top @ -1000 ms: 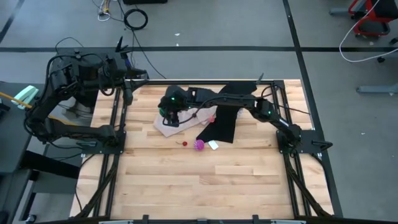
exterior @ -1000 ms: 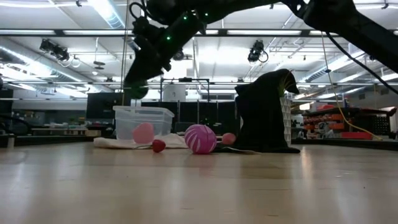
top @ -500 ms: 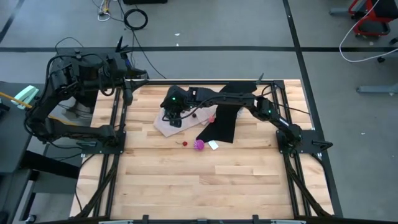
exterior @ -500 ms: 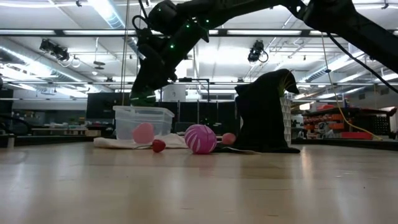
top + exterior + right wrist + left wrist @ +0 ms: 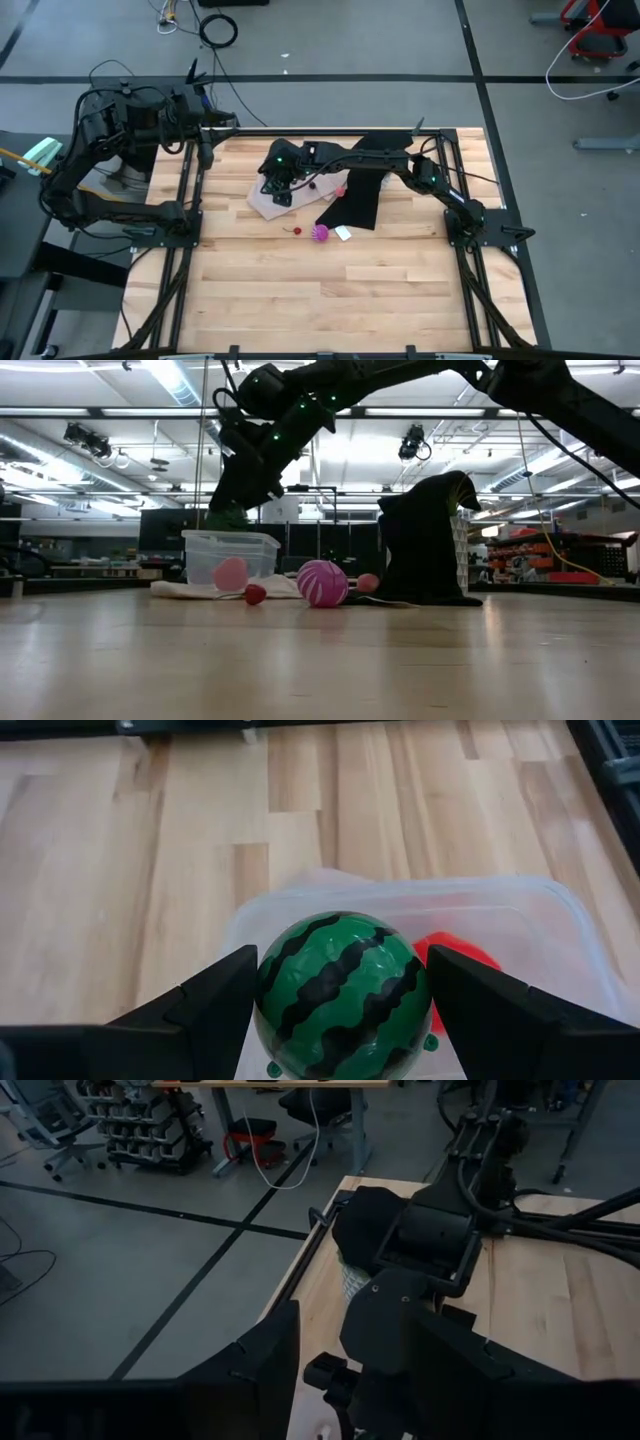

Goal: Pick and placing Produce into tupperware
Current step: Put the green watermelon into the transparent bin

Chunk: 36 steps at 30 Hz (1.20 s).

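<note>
Over tupperware point(image 5: 520, 920), right end effector point(image 5: 343, 995) grips watermelon point(image 5: 343, 992)

Right arm stretched from its base at the table's right edge across toward the table's middle-left, forearm roughly level, wrist bent down. Right gripper point(image 5: 277, 190) points downward, also seen in the low view point(image 5: 229, 512) coming in from above, green lights lit on the wrist. In the right wrist view its two dark fingers point(image 5: 190, 1010) stand apart on either side, both pressed against a round object clamped between them. Left arm folded back at the table's far-left corner, off the work area, elbow bent, left gripper point(image 5: 196, 130) near its own base frame. Left fingers' gap not clear.
</note>
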Each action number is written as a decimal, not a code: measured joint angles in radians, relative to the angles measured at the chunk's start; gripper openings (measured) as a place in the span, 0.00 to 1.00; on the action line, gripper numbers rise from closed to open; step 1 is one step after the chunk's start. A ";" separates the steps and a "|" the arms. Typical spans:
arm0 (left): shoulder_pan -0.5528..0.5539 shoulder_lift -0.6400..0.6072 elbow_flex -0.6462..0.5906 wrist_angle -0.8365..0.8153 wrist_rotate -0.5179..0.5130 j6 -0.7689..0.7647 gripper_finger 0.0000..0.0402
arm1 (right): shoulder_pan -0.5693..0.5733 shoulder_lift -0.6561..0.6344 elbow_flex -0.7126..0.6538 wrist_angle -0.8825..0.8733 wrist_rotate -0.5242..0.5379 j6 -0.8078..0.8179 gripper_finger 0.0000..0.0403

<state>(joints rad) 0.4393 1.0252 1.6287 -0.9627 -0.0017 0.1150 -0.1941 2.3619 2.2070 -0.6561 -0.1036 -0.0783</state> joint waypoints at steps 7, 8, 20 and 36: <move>0.000 0.000 0.000 0.001 0.000 0.000 0.45 | -0.003 0.000 0.000 0.007 -0.023 0.016 0.72; 0.000 0.000 0.000 0.000 0.000 0.000 0.46 | -0.006 0.000 0.000 0.009 -0.028 0.026 0.72; 0.000 0.000 0.000 0.001 0.000 0.000 0.46 | -0.020 -0.002 -0.026 0.065 -0.036 0.080 0.72; 0.000 0.000 0.000 0.000 0.000 -0.006 0.46 | -0.017 0.000 -0.109 0.114 -0.037 0.132 0.72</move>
<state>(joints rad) 0.4393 1.0252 1.6287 -0.9623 -0.0019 0.1090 -0.2111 2.3619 2.0983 -0.5418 -0.1403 0.0532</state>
